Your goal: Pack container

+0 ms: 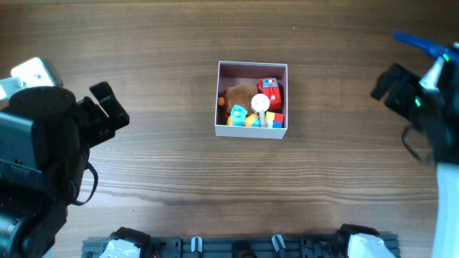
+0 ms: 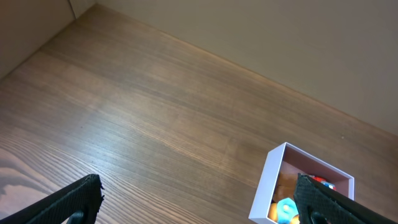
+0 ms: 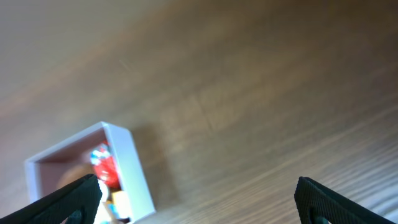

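The container (image 1: 251, 132) is found at the middle of the wooden table (image 1: 229, 43), standing flat with its open side up, well apart from both arms. Its white walls and pinkish inside can be made out in the overhead view. In the left wrist view it is seen at the lower right (image 2: 264, 186), and in the right wrist view at the lower left (image 3: 134, 168), blurred.

The left arm (image 1: 43, 136) is placed at the left edge of the table, the right arm (image 1: 430, 100) at the right edge. The left gripper (image 2: 199, 196) is held with its fingers spread wide, and bare table and part of the container, far beyond the fingers, are seen between them. The right gripper (image 3: 198, 190) is likewise spread wide and nothing is held in it.

The container is filled with small toys. A brown object (image 1: 237, 93) is seen in its left half, though what it is cannot be told. A red toy (image 1: 269, 92) is lodged at the back right. A white round piece (image 1: 259, 103) lies just in front of the red toy. A blue piece (image 1: 238, 111) and a yellow piece (image 1: 252, 120) are seen along the front wall.
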Tool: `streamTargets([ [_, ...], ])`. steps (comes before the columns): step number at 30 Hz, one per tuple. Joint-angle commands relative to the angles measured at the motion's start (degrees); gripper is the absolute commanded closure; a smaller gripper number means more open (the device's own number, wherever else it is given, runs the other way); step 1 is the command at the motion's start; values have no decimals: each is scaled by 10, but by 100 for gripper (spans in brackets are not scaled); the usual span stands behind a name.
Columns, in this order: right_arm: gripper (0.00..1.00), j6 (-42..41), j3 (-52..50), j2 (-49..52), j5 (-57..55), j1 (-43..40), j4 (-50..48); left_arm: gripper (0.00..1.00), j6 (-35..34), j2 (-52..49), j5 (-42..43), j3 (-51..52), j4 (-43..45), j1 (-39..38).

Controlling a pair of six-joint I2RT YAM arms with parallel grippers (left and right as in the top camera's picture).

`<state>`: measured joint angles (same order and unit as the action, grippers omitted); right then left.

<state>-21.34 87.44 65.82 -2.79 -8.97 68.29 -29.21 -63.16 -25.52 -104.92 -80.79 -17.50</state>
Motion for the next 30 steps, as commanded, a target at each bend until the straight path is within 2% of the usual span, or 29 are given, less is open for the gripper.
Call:
streamTargets([
  [1,0,3,2,-97,4,3,0,0,7,0,-10,-5,-1,5],
  [4,0,3,-9,-155,-29,3,-9,0,7,0,-10,-5,-1,5],
  [7,0,5,-56,-215,-46,3,-64,0,7,0,-10,-5,-1,5],
  [12,0,77,-218,-339,15,3,-193,0,7,0,-10,-5,-1,5],
  [16,0,124,-351,-417,83,3,-243,0,7,0,-10,-5,-1,5],
  [18,0,123,-437,-462,106,3,-257,0,7,0,-10,-5,-1,5],
  [24,0,120,-597,-542,142,3,-308,0,7,0,-10,-5,-1,5],
  [30,0,117,-702,-624,164,3,-348,0,7,0,-10,-5,-1,5],
])
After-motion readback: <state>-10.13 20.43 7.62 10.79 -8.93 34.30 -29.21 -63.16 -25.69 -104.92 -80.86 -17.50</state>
